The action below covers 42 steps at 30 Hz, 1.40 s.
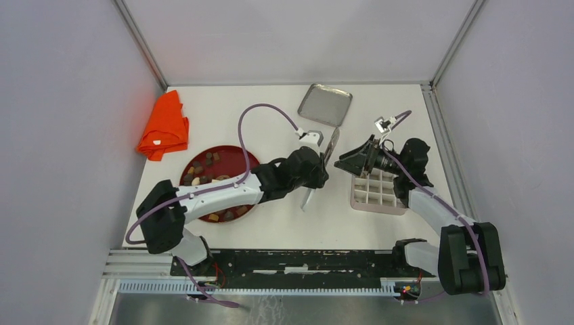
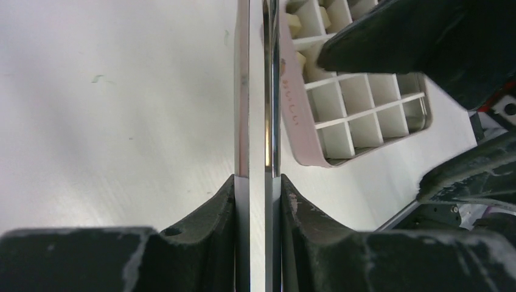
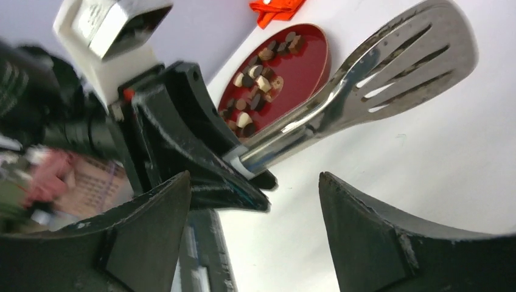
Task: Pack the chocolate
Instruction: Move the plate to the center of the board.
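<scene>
The left gripper (image 1: 319,173) is pinched tight on a pair of slotted steel tongs (image 1: 331,146), whose two arms lie a narrow gap apart between its fingers (image 2: 213,207). Just to its right, the right gripper (image 1: 343,162) faces it with jaws spread wide and nothing between them, over the far left corner of a white divided box (image 1: 376,194). A few cream pieces sit in the box's cells. Most of the chocolate (image 1: 202,170) lies back along the left arm, on the red plate (image 1: 231,155).
</scene>
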### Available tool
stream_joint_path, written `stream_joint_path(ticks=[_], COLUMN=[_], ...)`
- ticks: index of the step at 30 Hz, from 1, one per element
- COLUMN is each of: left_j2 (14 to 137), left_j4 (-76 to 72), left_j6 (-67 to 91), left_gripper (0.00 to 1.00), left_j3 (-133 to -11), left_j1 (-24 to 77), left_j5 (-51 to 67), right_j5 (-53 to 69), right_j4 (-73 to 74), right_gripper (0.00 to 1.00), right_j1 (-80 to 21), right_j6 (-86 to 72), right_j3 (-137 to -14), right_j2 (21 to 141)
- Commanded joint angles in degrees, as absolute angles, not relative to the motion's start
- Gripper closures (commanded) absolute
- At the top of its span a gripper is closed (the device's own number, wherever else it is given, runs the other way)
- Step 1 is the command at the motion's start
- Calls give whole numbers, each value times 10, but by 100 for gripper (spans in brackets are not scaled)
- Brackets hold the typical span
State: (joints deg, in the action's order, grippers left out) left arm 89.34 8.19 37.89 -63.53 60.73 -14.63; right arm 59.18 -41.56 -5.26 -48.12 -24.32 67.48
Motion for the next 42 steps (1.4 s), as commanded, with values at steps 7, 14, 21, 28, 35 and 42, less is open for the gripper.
stream_joint_path(ticks=[7,14,21,28,35,42], left_j2=[691,605,516,430,391,399], left_j4=[202,375,447,488,500,509], left_j6=[337,291,288,317,316,303], left_gripper=[93,93,92,92,91,91], left_j3=[-608,-706,-749,-734,-713,-707], left_j1=[439,402,402,402,402,402], left_j5=[-114,-167,-205,-226,-249,-257], right_j5=[601,326,171,89,86,60], right_j4=[-114,-67,-23,49,76,87], right_gripper=[19,20,20,31,43,59], right_j1=[-89,-294,-451,-501,-509,-510], right_j6=[3,76,-13,-98,-133,-178], right_j3=[-358,-453,-632,-782,-859,-899], right_j2=[618,716,937,1105,1201,1248])
